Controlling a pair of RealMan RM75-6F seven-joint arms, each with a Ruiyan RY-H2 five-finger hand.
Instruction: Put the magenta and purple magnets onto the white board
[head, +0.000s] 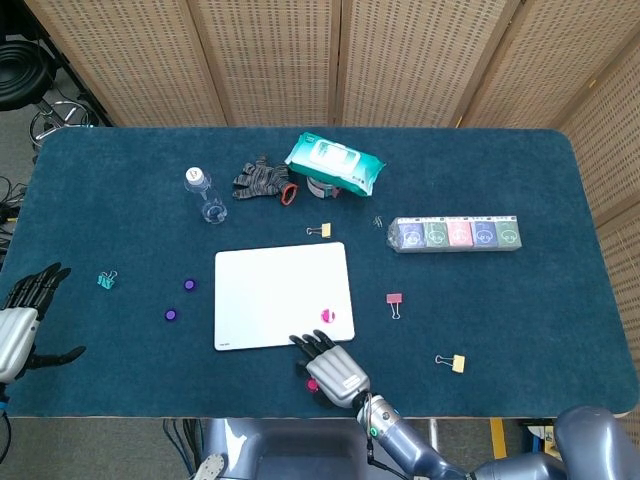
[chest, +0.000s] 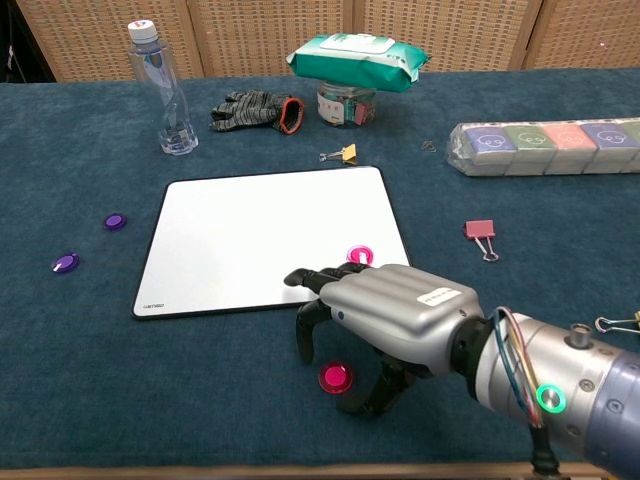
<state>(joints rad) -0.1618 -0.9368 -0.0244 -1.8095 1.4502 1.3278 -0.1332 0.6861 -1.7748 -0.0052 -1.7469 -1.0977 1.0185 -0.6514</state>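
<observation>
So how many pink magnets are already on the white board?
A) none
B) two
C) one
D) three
C: only one magenta magnet sits on the white board, near its lower right corner; the other magenta magnet lies on the blue cloth under the right hand, off the board.

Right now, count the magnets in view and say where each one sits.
4. One magenta magnet on the white board, one magenta magnet on the cloth under the right hand, and two purple magnets left of the board.
</observation>
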